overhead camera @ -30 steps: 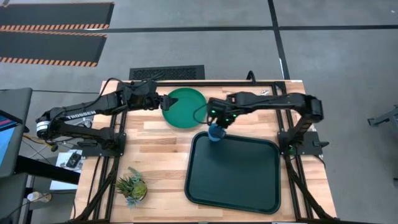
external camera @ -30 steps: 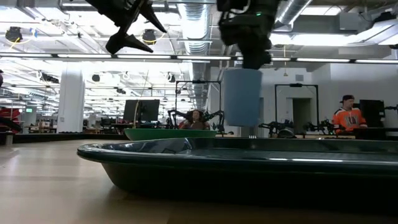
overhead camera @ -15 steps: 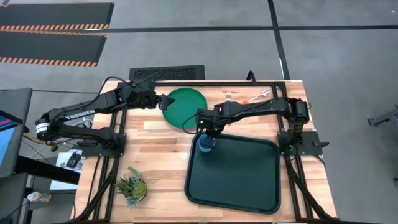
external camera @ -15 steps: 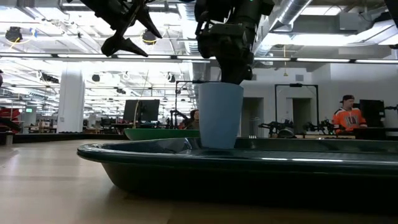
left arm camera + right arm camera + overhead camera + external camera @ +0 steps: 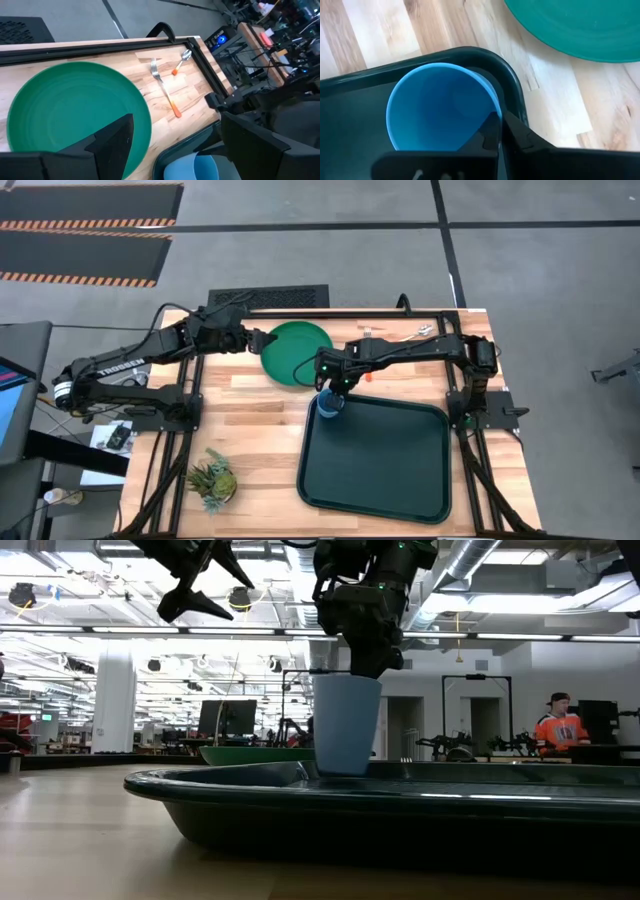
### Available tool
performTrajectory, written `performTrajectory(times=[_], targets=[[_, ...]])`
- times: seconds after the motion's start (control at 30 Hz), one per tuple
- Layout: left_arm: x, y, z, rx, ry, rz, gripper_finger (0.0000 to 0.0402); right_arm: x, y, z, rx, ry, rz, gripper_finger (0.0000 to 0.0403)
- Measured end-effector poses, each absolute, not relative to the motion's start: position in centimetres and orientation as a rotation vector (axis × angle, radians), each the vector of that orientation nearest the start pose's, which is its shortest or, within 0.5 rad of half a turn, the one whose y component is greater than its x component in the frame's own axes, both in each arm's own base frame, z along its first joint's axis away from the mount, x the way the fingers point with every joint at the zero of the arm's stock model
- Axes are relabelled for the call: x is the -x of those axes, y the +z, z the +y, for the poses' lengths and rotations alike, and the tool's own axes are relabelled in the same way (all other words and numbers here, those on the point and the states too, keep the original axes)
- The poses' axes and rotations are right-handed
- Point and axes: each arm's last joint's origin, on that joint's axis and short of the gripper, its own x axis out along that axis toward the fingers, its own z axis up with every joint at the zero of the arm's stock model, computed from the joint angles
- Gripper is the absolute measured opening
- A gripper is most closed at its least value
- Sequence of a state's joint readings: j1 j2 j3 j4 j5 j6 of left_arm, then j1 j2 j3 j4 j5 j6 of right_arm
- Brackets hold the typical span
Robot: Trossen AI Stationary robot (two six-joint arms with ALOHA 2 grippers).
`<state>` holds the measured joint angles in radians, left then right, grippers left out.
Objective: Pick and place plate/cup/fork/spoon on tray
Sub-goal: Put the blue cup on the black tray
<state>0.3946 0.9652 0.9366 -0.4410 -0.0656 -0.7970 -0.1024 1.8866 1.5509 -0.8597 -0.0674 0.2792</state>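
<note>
One cup (image 5: 329,404) on one tray (image 5: 390,470), right gripper (image 5: 499,131) fingers pinching its rim; left gripper (image 5: 262,340) fingers spread over one plate (image 5: 296,352)

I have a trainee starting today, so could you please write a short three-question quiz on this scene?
1. True or false: the cup stands inside the tray.
2. Which end effector is at the cup: A left, B right?
3. Fill in: the fork and spoon lie on the ____.

Key: 1 true, upright in the tray's corner nearest the plate. 2 B, the right end effector; the left end effector hovers over the plate's edge. 3 table.
</note>
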Motion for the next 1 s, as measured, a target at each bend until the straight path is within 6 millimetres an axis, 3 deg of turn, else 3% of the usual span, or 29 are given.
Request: performTrajectory(times=[1.0], targets=[[-18.44,32.86,7.89,0.848,0.623,0.280,0.0284,-38.62,24.06,-4.58,-0.326,-0.212,1.176,0.0051]])
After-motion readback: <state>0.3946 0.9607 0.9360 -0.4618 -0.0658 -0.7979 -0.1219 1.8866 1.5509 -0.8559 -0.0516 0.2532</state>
